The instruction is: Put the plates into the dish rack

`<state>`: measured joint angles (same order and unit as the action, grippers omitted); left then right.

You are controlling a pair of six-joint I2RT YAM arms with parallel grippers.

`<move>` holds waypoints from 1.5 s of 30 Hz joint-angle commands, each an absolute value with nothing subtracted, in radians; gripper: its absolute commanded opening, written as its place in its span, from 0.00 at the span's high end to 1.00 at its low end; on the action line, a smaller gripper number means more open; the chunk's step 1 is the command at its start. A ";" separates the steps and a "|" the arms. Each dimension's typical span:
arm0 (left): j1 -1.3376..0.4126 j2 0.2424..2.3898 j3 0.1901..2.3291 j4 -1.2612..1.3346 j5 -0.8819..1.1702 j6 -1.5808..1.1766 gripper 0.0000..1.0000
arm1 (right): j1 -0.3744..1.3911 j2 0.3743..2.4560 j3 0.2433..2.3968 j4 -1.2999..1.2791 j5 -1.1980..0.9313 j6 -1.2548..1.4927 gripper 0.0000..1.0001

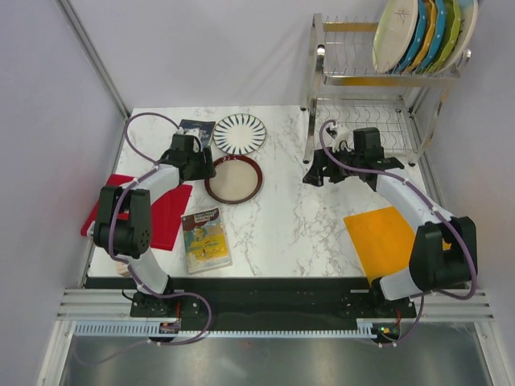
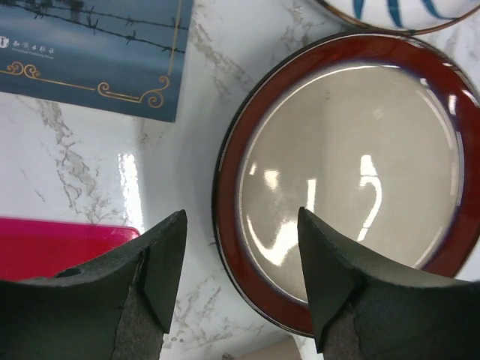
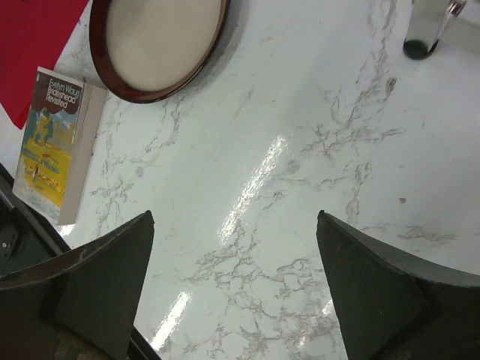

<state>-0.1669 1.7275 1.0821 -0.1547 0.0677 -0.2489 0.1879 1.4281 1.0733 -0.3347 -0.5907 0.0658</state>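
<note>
1. Risk, grasp: the maroon-rimmed plate (image 2: 352, 172) lies flat on the marble table (image 1: 298, 217). Its rim is low and glossy. If the left gripper (image 2: 241, 225) closes without seating under the edge, I expect the pads to skate off the glaze, or to shove the plate instead of pinching it.
2. Risk, neighbours: the black-striped plate (image 1: 239, 133) lies just beside the maroon rim on the far side; I cannot tell whether they touch. A sideways push could knock one into the other. The blue book (image 2: 90, 52) and the red board (image 2: 60, 244) are near the outer finger and could snag it.
3. Risk, carry: pinched at one edge, the plate will probably droop and may slip on the way up.
4. Risk, rack: the dish rack (image 1: 362, 88) already holds a row of plates (image 1: 422, 32) upright on its upper shelf. A careless entry could hit them.
5. Left fingers (image 2: 161, 262): apart, nothing clamped. The plate's left rim lies between them, one finger over the beige well, the other over bare marble outside. Contact cannot be told.
6. Right gripper (image 3: 236, 240): fingers wide apart, nothing between, above bare marble in front of the rack's lower shelf, well apart from both loose plates.
</note>
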 commanded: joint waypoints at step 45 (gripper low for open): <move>-0.310 1.855 1.003 -0.127 0.761 -0.236 0.98 | 0.090 1.965 0.864 0.144 -0.802 0.545 0.11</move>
